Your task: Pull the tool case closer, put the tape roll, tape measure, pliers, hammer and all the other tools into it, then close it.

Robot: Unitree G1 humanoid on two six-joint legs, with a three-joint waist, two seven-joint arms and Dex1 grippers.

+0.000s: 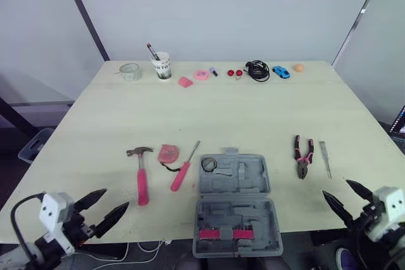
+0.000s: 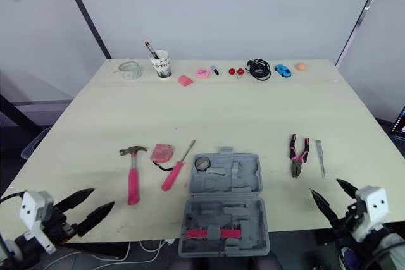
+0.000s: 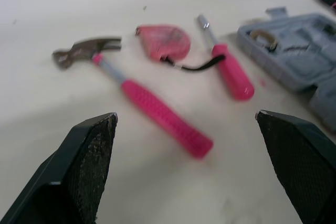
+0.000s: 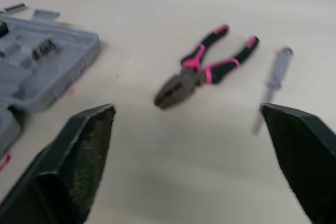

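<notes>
Left claw (image 1: 116,198) hovers at the near edge of the tabletop (image 1: 253,112), fingers spread wide, holding nothing. Right claw (image 1: 336,187) sits at the opposite near corner, also wide apart. Between them the grey tool case (image 1: 233,200) lies open at the near edge, with the tape roll (image 1: 209,164) in its far half. Left of the case lie the pink-handled screwdriver (image 1: 183,170), the pink tape measure (image 1: 168,153) and the hammer (image 1: 140,175), which is nearest the left claw. On the right, the pliers (image 1: 303,156) lie just beside a slim screwdriver (image 1: 325,158), ahead of the right claw.
</notes>
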